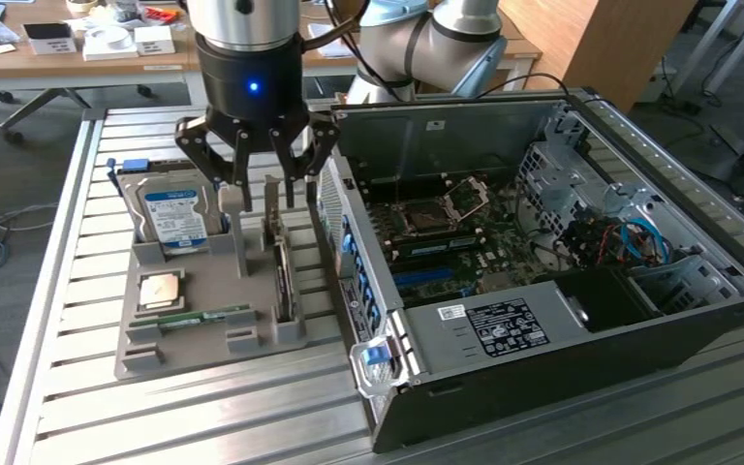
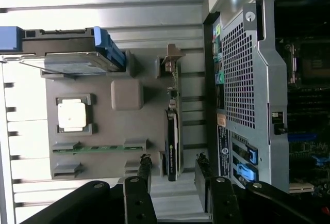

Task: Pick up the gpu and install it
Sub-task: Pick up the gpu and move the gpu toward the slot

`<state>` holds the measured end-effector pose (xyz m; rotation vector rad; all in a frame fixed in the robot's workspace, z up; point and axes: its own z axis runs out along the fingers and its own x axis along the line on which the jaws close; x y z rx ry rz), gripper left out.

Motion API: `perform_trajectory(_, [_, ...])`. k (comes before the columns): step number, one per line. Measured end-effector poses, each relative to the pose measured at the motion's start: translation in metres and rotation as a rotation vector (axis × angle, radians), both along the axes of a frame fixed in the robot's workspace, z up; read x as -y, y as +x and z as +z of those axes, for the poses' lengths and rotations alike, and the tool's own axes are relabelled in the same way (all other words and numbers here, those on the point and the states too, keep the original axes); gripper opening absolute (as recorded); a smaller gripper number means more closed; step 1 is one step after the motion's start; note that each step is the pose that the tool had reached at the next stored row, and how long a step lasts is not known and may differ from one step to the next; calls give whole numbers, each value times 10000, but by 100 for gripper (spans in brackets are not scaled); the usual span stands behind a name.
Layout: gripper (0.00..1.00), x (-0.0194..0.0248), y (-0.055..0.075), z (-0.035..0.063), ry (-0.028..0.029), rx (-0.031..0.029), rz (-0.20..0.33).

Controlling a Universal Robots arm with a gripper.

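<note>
The hand (image 1: 268,199) is seen open, its black, jointed fingers (image 1: 232,189) spread apart and pointed down, below a glossy black wrist with a small blue light. It hangs over the gpu (image 1: 282,276). In the wrist view the hand (image 2: 173,163) straddles the card, and a gap is seen between each rubbery fingertip (image 2: 144,162) and the gpu (image 2: 172,141); nothing is gripped.

The gpu is held upright on its long edge in a slot of a matt grey moulded tray (image 1: 204,334), at the side of the tray nearest the case. It is shown as a thin dark slab with a green board edge (the fan face cannot be made out).

In the same tray (image 2: 103,131) other parts are seated:
- a drive (image 1: 175,215) with a blue-and-white label, stood on edge in blue rails, also seen from above (image 2: 77,61);
- a square metal-capped chip (image 1: 162,289), lying flat in a framed pocket (image 2: 71,114);
- a narrow green memory stick (image 1: 204,317), stood on its long edge.

Just beside the tray, at the exterior view's right, a black steel case (image 1: 502,387) lies open on its side, with the motherboard and cables exposed. Its perforated rear grille (image 2: 242,74) is turned towards the tray.

Everything is carried on a ribbed aluminium tabletop (image 1: 217,426) of long parallel slats (image 2: 129,7).
</note>
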<state>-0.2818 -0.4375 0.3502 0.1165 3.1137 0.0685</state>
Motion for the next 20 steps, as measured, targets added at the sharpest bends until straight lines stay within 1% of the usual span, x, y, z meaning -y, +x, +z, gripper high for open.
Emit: perform_trajectory(20, [47,0,0,-136,0,0,0])
